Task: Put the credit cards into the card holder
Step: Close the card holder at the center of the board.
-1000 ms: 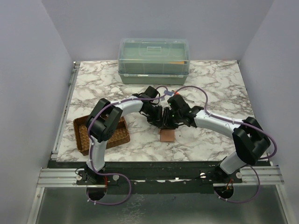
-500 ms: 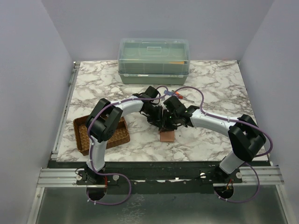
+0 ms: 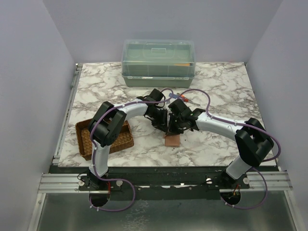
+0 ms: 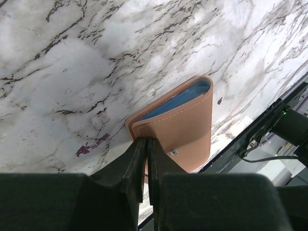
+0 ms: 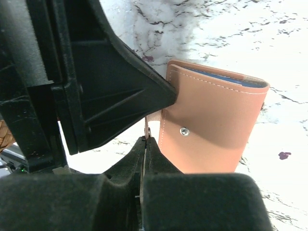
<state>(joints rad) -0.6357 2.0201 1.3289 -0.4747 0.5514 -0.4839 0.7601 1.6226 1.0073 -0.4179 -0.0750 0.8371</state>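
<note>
The tan card holder lies folded on the marble, with a light blue credit card showing at its open edge. My left gripper is shut on the holder's near corner. In the right wrist view the same card holder shows the blue card along its top edge. There my right gripper is shut on the thin strap that sticks out beside the holder's left edge, just below the left gripper's fingers. From above, both grippers meet over the card holder.
A brown woven tray sits at the front left beside the left arm. A clear green lidded box stands at the back. A red-handled screwdriver lies behind the right arm. The table's front edge runs just below the holder.
My right gripper has moved a little left toward the left gripper and has shut on the holder's strap. The left gripper has kept its grip and place.
</note>
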